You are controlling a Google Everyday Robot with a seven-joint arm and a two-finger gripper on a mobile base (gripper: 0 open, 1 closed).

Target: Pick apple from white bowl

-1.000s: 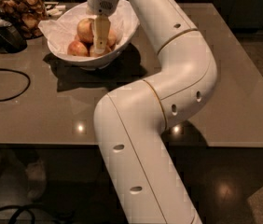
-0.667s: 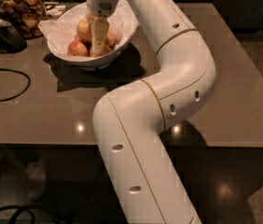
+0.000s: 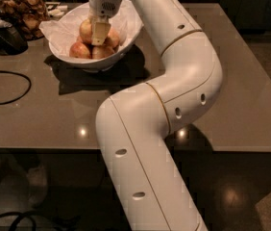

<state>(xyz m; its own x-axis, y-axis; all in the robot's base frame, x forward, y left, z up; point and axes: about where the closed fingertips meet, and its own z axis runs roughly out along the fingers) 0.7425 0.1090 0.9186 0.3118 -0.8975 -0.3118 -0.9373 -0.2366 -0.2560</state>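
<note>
The white bowl [image 3: 131, 32], lined with crumpled white paper, stands at the back left of the grey table. It holds several reddish-yellow apples. My gripper [image 3: 95, 32] reaches down into the bowl from above and is closing on the apple [image 3: 86, 29], which sits a little higher than the others. One pale finger [image 3: 99, 33] shows on the apple's right side; the other finger is hidden behind it. Three more apples [image 3: 80, 50] lie low in the bowl, below and beside the higher one.
A glass jar of brown snacks [image 3: 22, 8] stands at the back left, close to the bowl. A black object [image 3: 3, 35] lies left of the bowl. A black cable [image 3: 8, 88] loops on the table's left. My white arm [image 3: 174, 81] crosses the table's middle.
The gripper has partly closed in the bowl, around the apple between its fingers.
</note>
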